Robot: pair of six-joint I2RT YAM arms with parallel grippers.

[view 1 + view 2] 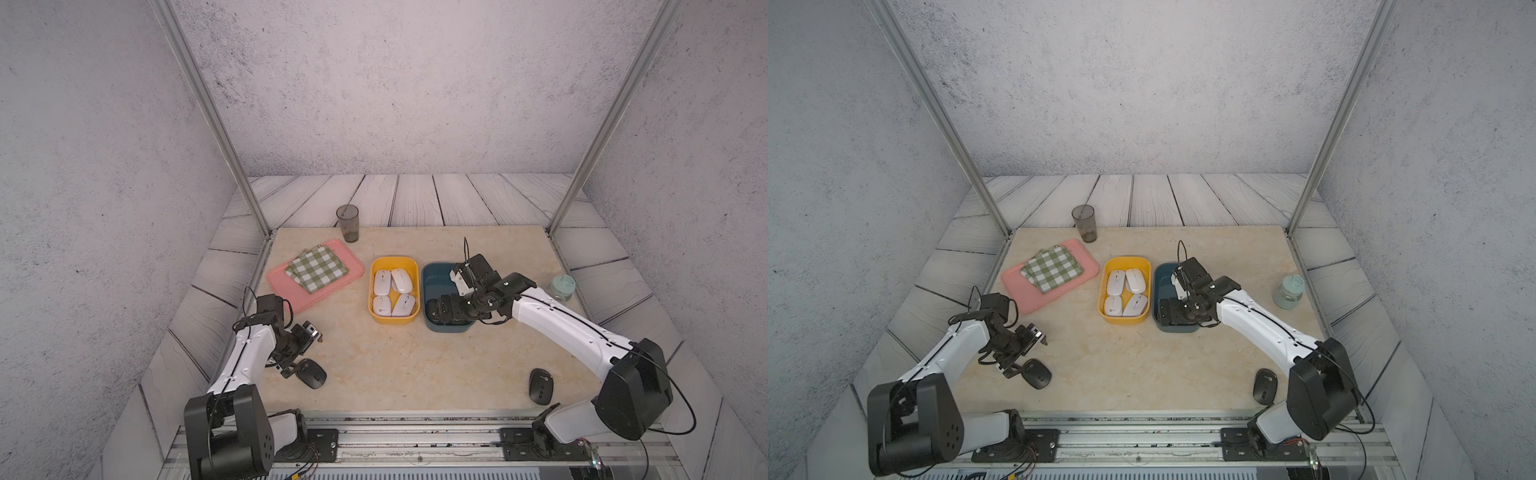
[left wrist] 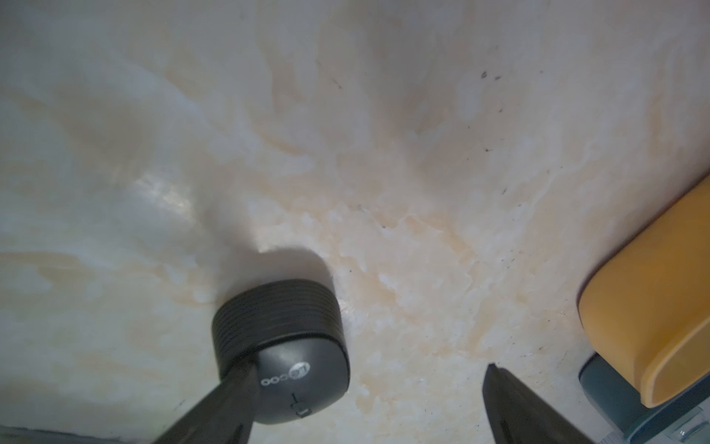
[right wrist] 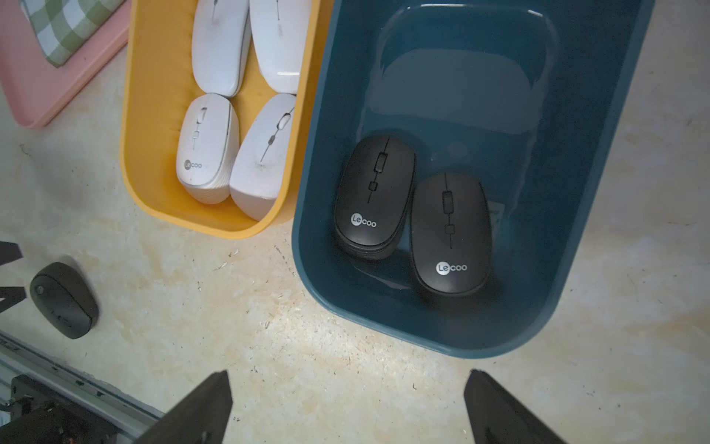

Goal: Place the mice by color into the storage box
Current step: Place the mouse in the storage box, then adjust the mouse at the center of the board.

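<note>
Our left pincer (image 2: 369,384) gapes wide at a loose black mouse (image 2: 292,346), our right pincer (image 3: 349,384) wide by the blue box (image 3: 557,250) taking that colour.

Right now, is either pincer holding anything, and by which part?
Nothing is held. The left pincer stands open beside a matte black oval mouse; the right pincer is open, empty.

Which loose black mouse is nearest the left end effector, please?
The matte black oval mouse at the left end effector; the other mouse lies by the right arm.
</note>
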